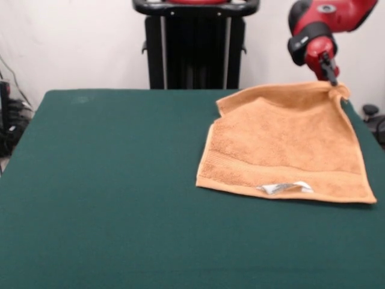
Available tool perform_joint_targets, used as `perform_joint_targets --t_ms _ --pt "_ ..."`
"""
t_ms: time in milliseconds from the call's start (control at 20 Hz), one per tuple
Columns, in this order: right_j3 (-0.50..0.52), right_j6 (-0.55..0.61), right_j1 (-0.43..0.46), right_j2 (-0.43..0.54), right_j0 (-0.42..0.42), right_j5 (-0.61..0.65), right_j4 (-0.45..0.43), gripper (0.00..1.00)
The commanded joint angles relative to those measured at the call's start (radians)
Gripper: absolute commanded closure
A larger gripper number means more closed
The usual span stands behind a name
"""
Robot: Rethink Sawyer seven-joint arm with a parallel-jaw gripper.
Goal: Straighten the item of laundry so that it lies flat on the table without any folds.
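Note:
The orange-tan towel lies on the right half of the dark green table. Its near hem lies flat, with a border band and a small white care tag. Its far right corner is lifted off the table and pinched by my gripper, which hangs from the red and black arm at the top right. The far edge of the towel rises in a curve toward that corner, and the far left corner is slightly turned in. The gripper is shut on the towel's corner.
The robot's black pedestal stands behind the table's far edge. Cables and dark gear sit off the table's left side. The towel's right edge lies close to the table's right edge.

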Motion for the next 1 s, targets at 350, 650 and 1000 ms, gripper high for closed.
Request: perform_joint_targets --t_ms 350,650,1000 --pt "-0.055 0.358 0.011 0.031 0.002 0.135 -0.126 1.00" --pt "-0.008 0.398 0.022 0.016 -0.051 0.154 -0.181 1.00" --pt "0.032 0.387 0.054 -0.003 -0.149 0.139 -0.277 1.00"
